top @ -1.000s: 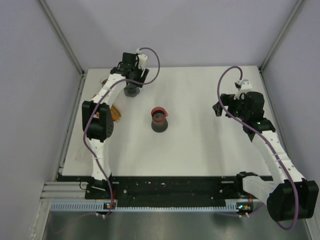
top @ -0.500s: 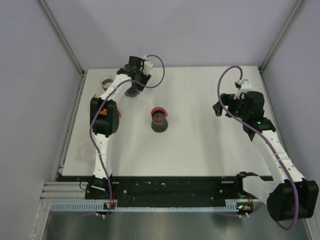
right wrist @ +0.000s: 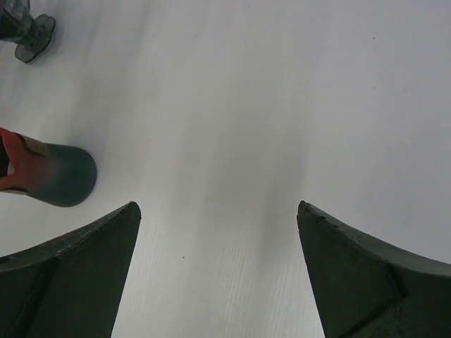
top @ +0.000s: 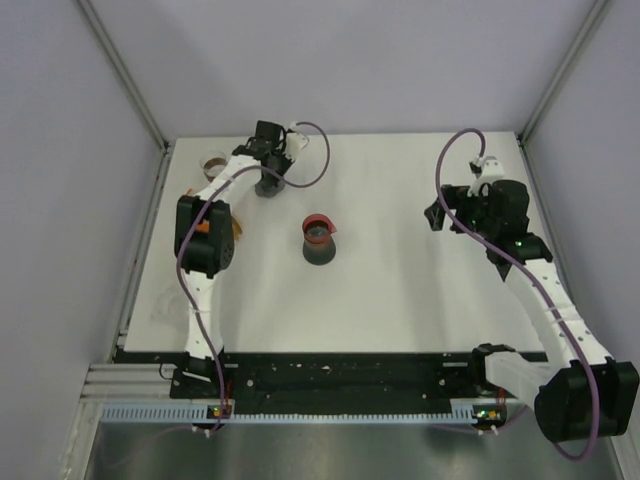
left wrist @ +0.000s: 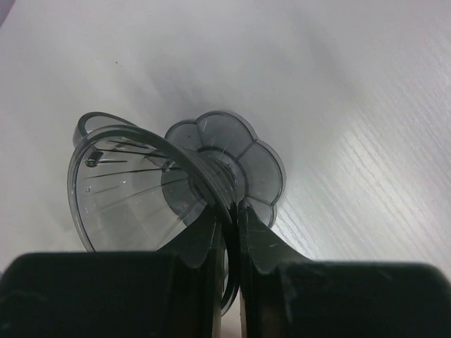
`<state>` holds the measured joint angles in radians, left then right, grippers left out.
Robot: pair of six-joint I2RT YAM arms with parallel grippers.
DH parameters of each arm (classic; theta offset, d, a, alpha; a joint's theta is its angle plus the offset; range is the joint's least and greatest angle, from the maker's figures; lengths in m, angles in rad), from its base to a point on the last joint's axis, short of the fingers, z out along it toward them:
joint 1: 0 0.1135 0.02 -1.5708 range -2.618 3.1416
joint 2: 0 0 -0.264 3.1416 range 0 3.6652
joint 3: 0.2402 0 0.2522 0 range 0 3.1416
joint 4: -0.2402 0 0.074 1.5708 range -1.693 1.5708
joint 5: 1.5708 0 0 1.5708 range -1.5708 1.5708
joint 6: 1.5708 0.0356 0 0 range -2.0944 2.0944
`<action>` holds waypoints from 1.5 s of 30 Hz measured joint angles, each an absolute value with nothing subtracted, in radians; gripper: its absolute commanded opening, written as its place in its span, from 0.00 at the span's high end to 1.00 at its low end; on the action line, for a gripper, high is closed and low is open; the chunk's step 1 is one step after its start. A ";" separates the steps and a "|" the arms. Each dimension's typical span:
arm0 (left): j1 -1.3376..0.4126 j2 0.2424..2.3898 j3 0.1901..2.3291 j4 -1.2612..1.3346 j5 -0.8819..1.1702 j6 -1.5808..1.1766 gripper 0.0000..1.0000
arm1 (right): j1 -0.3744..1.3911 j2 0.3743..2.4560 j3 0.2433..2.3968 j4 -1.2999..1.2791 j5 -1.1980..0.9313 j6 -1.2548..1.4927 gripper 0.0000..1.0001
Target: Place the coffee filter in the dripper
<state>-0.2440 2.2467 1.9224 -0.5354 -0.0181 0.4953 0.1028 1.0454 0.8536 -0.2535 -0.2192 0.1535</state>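
Readying the dripper looks to be the step in hand, since nothing sits inside it yet.

Near the middle of the worktop (top: 400,310) stands a dark cup (top: 320,243) with a red rim. Well off at its 3 o'clock the right hand (right wrist: 218,218) hovers above bare surface, spread wide apart and holding nothing.

Farther back, at the cup's 11 o'clock, the left hand (left wrist: 230,211) is clamped on the wall of the clear grey dripper (left wrist: 134,190). The wrist view shows the cone tipped, its mouth toward the camera and its scalloped foot pointing away. Whether the foot touches the surface I cannot tell.

Just beyond, at the dripper's 10 o'clock near the far left corner, lies a small round brownish thing. It is probably a clear cup with something brownish inside, though it is too small to be sure.

The next move, as I judge it, calls for lifting the dripper and passing it to the right hand. The thin paper would then need a light pinch at its edge before being lowered into the cone.

The surface is matte white with a faint grain. Pale lilac-grey walls (top: 350,60) close it in on three sides.
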 measured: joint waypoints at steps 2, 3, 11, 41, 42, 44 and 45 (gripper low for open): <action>-0.244 2.239 1.910 -0.546 -0.004 0.495 1.00 | 0.103 1.045 0.863 -0.268 -0.219 0.153 0.07; -0.245 2.232 1.904 -0.550 0.000 0.496 1.00 | 0.103 1.045 0.870 -0.279 -0.219 0.153 0.07; -0.336 1.985 1.863 -0.682 0.060 0.582 1.00 | 0.125 1.074 1.032 -0.383 -0.233 0.170 0.07; -0.679 1.615 1.834 -1.094 0.123 0.762 1.00 | 0.594 1.806 1.856 -0.593 -0.409 0.326 0.64; -0.681 1.615 1.834 -1.093 0.112 0.762 1.00 | 0.600 1.813 1.860 -0.598 -0.419 0.328 0.71; -0.685 1.615 1.829 -1.094 0.096 0.762 1.00 | 0.609 1.824 1.868 -0.599 -0.442 0.339 0.93; -0.686 1.617 1.825 -1.093 0.086 0.760 1.00 | 0.613 1.827 1.869 -0.599 -0.444 0.342 1.00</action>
